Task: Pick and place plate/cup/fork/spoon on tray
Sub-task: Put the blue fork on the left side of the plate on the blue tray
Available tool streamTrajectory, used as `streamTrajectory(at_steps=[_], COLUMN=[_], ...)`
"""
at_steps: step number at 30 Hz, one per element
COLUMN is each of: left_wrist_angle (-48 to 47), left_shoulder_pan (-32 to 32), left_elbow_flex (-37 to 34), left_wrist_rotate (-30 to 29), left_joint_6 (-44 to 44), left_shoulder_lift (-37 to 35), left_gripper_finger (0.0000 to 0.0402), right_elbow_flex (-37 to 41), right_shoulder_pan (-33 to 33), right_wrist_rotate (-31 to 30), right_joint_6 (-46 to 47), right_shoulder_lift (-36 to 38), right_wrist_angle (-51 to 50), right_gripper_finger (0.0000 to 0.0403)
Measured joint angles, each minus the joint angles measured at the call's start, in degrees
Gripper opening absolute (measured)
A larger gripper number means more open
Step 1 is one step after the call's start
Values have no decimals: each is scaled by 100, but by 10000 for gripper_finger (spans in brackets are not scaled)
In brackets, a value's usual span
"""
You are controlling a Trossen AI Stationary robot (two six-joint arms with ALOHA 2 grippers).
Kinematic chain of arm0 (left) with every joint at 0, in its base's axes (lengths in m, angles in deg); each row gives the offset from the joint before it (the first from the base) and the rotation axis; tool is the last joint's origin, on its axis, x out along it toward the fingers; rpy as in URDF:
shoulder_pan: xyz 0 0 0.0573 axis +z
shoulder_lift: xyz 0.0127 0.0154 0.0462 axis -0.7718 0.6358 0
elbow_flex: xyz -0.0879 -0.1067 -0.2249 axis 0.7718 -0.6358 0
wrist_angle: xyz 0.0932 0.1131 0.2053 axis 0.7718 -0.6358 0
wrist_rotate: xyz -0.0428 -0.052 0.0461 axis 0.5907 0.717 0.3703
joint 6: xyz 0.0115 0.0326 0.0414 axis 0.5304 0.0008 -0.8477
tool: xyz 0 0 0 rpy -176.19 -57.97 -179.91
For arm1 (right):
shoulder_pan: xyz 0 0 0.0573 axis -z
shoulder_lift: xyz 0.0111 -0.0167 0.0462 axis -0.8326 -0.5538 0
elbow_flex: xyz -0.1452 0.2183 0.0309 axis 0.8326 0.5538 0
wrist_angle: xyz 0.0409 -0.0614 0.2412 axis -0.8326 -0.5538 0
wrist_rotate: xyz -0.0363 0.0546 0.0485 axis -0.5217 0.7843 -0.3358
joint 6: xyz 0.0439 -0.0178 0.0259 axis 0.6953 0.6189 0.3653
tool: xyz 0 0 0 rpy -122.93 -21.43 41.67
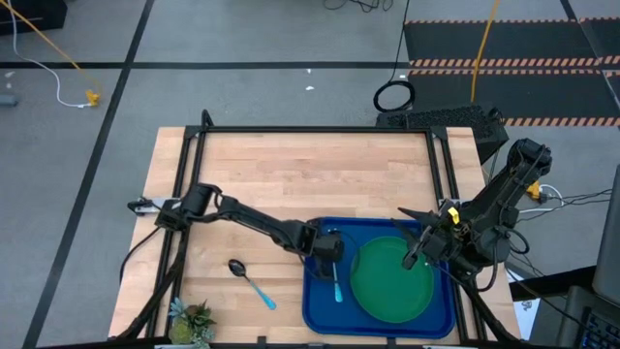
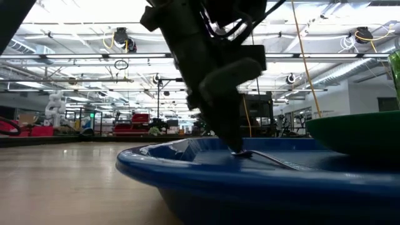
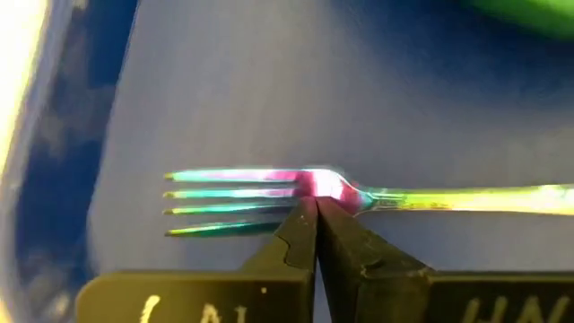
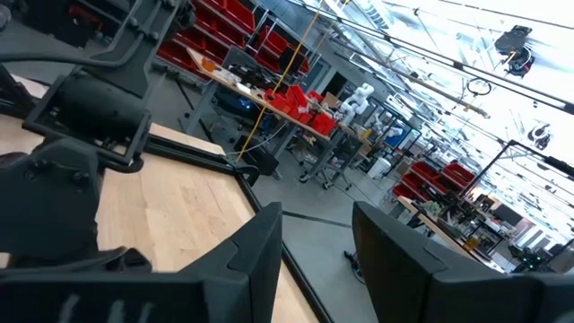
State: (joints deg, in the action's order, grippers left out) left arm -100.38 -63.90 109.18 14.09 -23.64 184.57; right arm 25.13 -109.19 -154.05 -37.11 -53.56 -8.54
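The blue tray sits at the table's near right, and the green plate rests flat in its right half. The fork lies on the tray floor left of the plate, tines toward the far edge. My left gripper, shut, slants down onto the fork. The spoon lies flat on the wood left of the tray. My right gripper hangs open high over the plate's right part, pointing level, with nothing between its fingers. The cup is out of view. My left gripper meets the fork at its neck, where the tines join the handle, with its shut fingertips. The fingers slant down from the table's left and stand side by side along the fork, not across it. The fork lies flat on the tray floor.
A spiky green potted plant stands at the near left corner. The tray's raised rim runs around the fork and plate. Bare wood covers the far half of the table. A black frame borders the table.
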Motion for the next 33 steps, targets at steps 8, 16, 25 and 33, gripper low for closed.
streamTrajectory(at_steps=[8,16,25,33], left_wrist_angle=[390,850,106,-507], left_shoulder_pan=[-101,-194,-193,-17], left_elbow_flex=[2,3,13,2], left_wrist_rotate=[107,233,102,-12], left_joint_6=[62,15,227,263], left_shoulder_lift=[30,33,-160,-161], left_gripper_finger=[7,4,4,4], right_elbow_flex=[1,2,2,1], right_shoulder_pan=[-2,-2,-2,-2], right_wrist_rotate=[1,0,0,0], right_joint_6=[-1,-1,-1,-1], right_shoulder_lift=[0,0,0,0], right_wrist_angle=[-9,-9,-9,-9], right_gripper_finger=[130,130,130,130])
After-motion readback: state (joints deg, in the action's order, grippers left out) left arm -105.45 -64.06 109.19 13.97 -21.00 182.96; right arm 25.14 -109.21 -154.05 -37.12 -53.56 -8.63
